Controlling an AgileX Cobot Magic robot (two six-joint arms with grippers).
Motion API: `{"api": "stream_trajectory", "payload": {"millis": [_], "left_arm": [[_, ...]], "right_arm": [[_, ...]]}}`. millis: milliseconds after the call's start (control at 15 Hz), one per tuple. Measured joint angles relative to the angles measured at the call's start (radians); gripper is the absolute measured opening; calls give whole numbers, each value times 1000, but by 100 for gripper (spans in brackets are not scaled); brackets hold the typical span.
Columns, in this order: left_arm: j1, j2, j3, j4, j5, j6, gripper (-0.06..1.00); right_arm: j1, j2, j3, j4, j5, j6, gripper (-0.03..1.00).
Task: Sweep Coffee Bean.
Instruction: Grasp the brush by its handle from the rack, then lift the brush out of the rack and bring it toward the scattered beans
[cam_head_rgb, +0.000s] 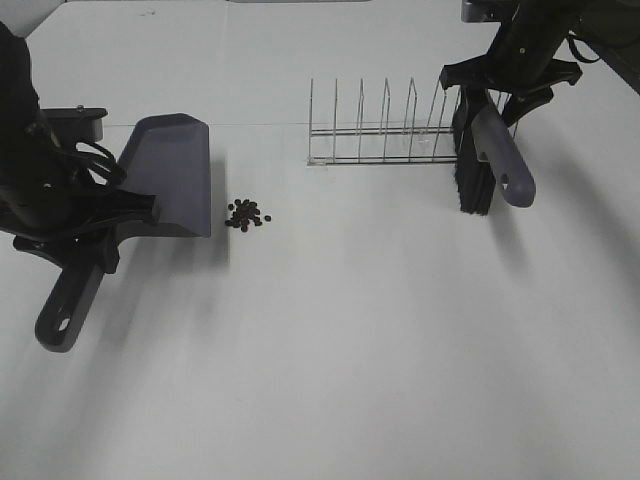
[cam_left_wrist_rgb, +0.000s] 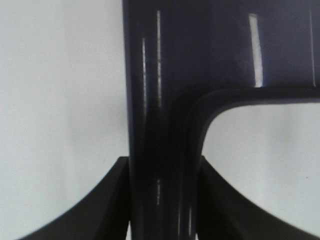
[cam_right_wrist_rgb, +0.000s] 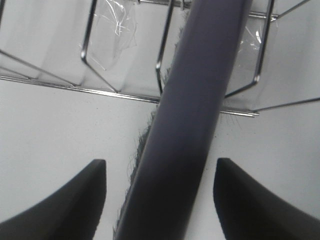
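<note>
A loose cluster of coffee beans (cam_head_rgb: 246, 214) lies on the white table, just right of the grey dustpan (cam_head_rgb: 170, 175) blade. My left gripper (cam_head_rgb: 100, 225) is shut on the dustpan's handle (cam_left_wrist_rgb: 160, 125), with both dark fingers (cam_left_wrist_rgb: 100, 210) pressed against it. At the right end of the wire rack, a brush (cam_head_rgb: 495, 160) leans with its grey handle (cam_right_wrist_rgb: 190, 125) up and its black bristles (cam_head_rgb: 470, 185) down. My right gripper (cam_head_rgb: 505, 85) straddles that handle. It is open, and a gap shows between each finger (cam_right_wrist_rgb: 75, 205) and the handle.
The wire rack (cam_head_rgb: 380, 130) with several upright dividers stands at the back, right of centre, and its wires (cam_right_wrist_rgb: 100, 90) run just behind the brush. The dustpan's handle end (cam_head_rgb: 62, 320) juts toward the front left.
</note>
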Motion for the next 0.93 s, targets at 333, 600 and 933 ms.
{"api": "stream_trajectory", "payload": {"millis": [333, 600, 933], "left_arm": [[0, 0, 0, 0, 0, 1, 32], [0, 0, 0, 0, 0, 1, 32], [0, 0, 0, 0, 0, 1, 32]], "right_arm": [[0, 31, 0, -1, 6, 34, 34], [-2, 33, -10, -17, 28, 60, 29], [-2, 37, -190, -18, 121, 79, 28]]}}
